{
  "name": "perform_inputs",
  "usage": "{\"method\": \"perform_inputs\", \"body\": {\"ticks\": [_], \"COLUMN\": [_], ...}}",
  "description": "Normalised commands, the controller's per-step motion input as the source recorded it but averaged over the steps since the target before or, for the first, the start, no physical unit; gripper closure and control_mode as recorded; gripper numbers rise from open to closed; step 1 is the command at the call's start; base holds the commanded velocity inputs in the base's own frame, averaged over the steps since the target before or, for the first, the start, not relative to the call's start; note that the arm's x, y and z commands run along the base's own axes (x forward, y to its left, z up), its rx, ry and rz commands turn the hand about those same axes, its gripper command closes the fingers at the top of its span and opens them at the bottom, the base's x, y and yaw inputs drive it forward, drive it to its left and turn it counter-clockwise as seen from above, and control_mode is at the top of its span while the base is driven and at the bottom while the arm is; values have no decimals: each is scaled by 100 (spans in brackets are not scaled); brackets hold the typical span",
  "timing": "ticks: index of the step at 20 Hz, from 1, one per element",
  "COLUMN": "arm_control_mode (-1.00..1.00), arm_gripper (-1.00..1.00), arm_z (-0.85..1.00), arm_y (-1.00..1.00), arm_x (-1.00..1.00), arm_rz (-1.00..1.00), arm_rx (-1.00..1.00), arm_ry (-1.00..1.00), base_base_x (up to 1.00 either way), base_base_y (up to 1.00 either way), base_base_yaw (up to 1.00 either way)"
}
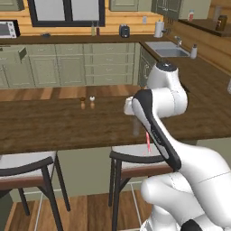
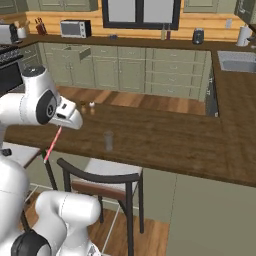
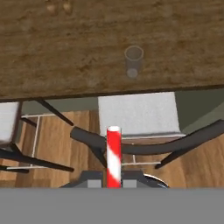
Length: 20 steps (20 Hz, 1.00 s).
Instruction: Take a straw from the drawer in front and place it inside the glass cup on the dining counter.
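Clenched on the straw (image 3: 113,153), the fingers (image 3: 113,183) hold it above a white-seated stool (image 3: 138,114) just off the worktop's (image 3: 65,52) near edge, while the glass cup (image 3: 133,61) stands near that edge, its open rim plain from the hand camera, a faint upright cylinder from the right base camera.

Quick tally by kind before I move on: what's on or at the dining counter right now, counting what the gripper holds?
Straw, held in the gripper: 1
Glass cup on the dining counter: 1
Small shakers: 2
Stools: 2
Total: 6
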Motion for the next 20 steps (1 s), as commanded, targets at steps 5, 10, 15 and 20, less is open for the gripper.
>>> {"method": "perform_inputs", "body": {"ticks": [5,10,15,20], "arm_control_mode": [-100,-100,-100,-100], "arm_gripper": [100,100,100,100], "arm_z": [28,22,11,0], "arm_y": [-66,-53,-21,5], "arm_x": [32,39,41,39], "arm_rz": [51,53,51,40], "arm_rx": [7,7,7,9], "arm_ry": [-23,-25,-26,-19], "base_base_x": [0,0,0,0], "base_base_y": [0,0,0,0], "base_base_yaw": [0,0,0,0]}}
